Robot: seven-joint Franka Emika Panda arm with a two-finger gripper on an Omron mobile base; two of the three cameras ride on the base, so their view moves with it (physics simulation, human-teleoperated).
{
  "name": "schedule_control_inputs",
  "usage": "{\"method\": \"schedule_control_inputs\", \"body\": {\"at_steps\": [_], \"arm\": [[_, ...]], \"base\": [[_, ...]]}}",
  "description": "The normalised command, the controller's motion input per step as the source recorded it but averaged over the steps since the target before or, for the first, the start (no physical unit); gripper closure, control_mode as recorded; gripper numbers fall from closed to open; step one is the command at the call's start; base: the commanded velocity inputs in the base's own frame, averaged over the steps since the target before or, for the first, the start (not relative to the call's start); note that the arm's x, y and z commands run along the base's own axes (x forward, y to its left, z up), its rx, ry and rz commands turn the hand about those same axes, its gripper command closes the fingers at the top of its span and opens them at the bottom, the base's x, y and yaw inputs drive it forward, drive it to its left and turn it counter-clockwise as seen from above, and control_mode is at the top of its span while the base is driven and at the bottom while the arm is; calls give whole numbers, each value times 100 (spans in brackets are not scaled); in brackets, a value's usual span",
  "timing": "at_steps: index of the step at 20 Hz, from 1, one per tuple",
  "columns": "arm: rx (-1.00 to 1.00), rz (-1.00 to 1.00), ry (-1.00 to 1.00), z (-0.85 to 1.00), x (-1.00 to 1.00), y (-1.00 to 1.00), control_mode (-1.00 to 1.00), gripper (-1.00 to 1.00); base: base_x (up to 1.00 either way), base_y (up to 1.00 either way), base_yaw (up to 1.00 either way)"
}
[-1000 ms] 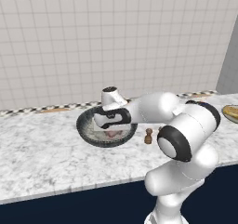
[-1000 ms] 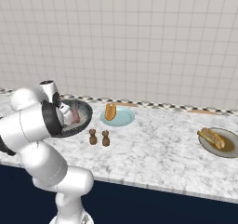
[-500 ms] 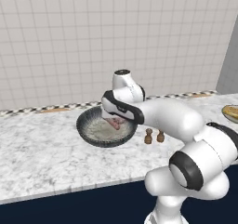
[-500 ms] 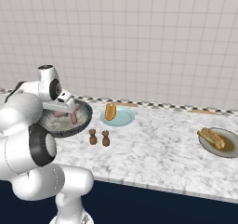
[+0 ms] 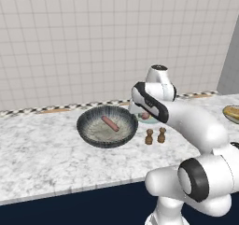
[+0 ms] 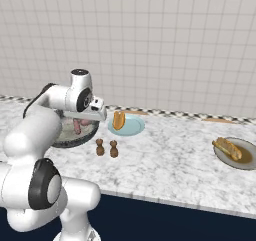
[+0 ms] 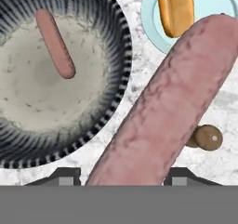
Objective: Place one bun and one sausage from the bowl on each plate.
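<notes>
Left base view: the bowl (image 5: 107, 126) sits on the marble bench (image 5: 42, 158) toward its back edge, one sausage (image 5: 110, 123) lying inside. The arm hangs just right of the bowl, a pink sausage end (image 5: 145, 116) peeking out beneath it, two brown shakers (image 5: 155, 136) in front.

Right base view: the end effector (image 6: 86, 119) is above the bowl's right rim, beside the pale blue plate (image 6: 133, 127) carrying a bun (image 6: 118, 120). Far right, the brownish-rimmed plate (image 6: 246, 160) holds a bun of its own.

Hand view: the end effector is clamped on a big pink sausage (image 7: 162, 111), between bowl and blue plate.
</notes>
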Motion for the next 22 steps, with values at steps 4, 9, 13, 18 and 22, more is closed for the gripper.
{"method": "schedule_control_inputs", "body": {"at_steps": [4, 9, 13, 18, 22], "arm": [[11, 21, -3, -2, 49, -90, -100, 100], [2, 27, 0, -17, 85, -80, -100, 100], [-3, 20, 7, -1, 100, -11, -100, 100], [-9, 12, 19, -7, 100, 8, -100, 100], [-8, 14, 15, -36, 74, 0, -100, 100]], "base": [[0, 0, 0], [0, 0, 0], [0, 0, 0], [0, 0, 0], [0, 0, 0]]}}
